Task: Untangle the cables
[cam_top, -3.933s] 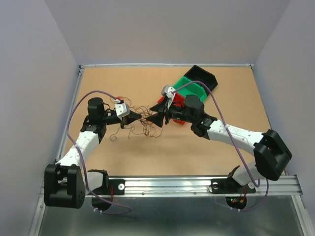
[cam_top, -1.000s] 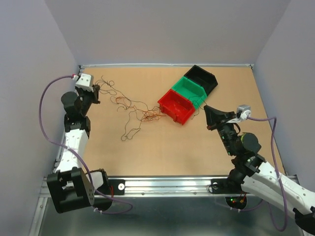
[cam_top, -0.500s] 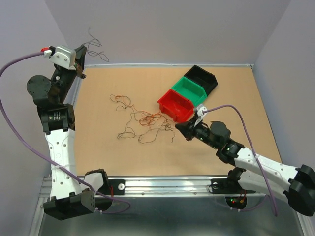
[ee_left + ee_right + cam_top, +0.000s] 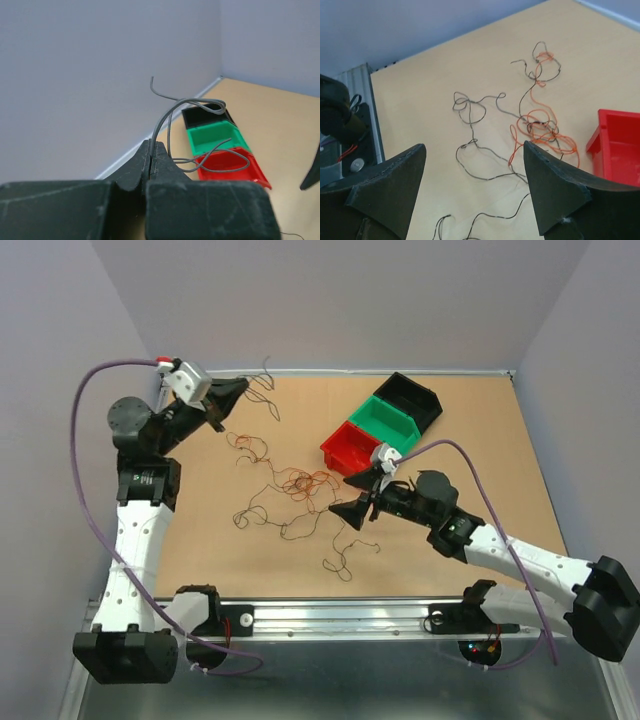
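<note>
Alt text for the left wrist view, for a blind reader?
Left gripper shut on a thin dark wire curling up from its tip. Beyond stand a red bin, a green bin and a black bin in a row.

A: The table (image 4: 480, 460)? Matt tan board, wood-like. The near rail (image 4: 400, 616) is brushed metal.
B: The red bin (image 4: 340, 455) is smooth, slightly glossy plastic. The cables (image 4: 300, 482) look smooth-coated and dull. The right gripper (image 4: 473, 146) has fingers (image 4: 385, 185) of matt black, grainy plastic.

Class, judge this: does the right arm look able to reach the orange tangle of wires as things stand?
Probably yes: its open end effector hovers beside the orange tangle, nothing between them.
</note>
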You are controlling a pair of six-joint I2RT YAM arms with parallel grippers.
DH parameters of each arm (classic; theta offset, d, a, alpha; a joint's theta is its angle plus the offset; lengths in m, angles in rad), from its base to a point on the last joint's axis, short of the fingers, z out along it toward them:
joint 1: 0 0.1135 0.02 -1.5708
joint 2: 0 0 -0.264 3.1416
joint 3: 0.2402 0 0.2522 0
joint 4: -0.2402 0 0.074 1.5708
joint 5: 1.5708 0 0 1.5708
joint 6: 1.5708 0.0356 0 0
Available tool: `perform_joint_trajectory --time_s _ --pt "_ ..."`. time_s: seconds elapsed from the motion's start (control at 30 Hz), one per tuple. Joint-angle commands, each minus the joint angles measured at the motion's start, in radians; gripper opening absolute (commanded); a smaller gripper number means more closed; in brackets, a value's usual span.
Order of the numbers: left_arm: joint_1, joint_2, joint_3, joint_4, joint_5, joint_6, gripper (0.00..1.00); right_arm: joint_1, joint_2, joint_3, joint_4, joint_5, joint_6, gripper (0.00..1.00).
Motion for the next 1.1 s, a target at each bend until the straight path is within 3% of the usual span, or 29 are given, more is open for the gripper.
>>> perform_joint_trajectory --time_s 0.0,0.07,0.13,0.3,0.4,0.73,0.87,1.07 --pt "-0.14 0.025 -0.053 0.041 -0.079 0.08 0.0 0.002 -0.045 0.064 0.075 0.112 -0.018 0.84" --pt "-0.176 0.092 -0.042 0.041 -0.12 0.093 0.0 0.002 -0.074 0.038 0.08 0.219 0.016 0.84" --pt "-0.225 0.178 -0.003 0.032 -0.139 0.123 0.0 0.004 -0.111 0.021 0.077 0.444 0.062 0.84" --pt "-0.285 0.365 0.097 0.018 -0.031 0.246 0.0 0.004 -0.167 -0.03 0.061 0.962 0.114 0.79" --pt "-0.328 0.493 0.194 -0.032 -0.031 0.339 0.0 0.002 -0.194 -0.042 0.038 1.121 0.13 0.78" --pt "-0.474 0.885 0.562 -0.307 -0.148 0.628 0.0 0.001 -0.378 -0.111 -0.006 1.192 0.134 0.78" --pt "-0.48 1.034 0.689 -0.322 -0.175 0.599 0.0 0.002 -0.403 -0.122 -0.009 1.22 0.146 0.77" --pt "-0.492 1.282 1.002 -0.339 -0.22 0.542 0.0 0.002 -0.392 -0.119 -0.017 1.229 0.148 0.77"
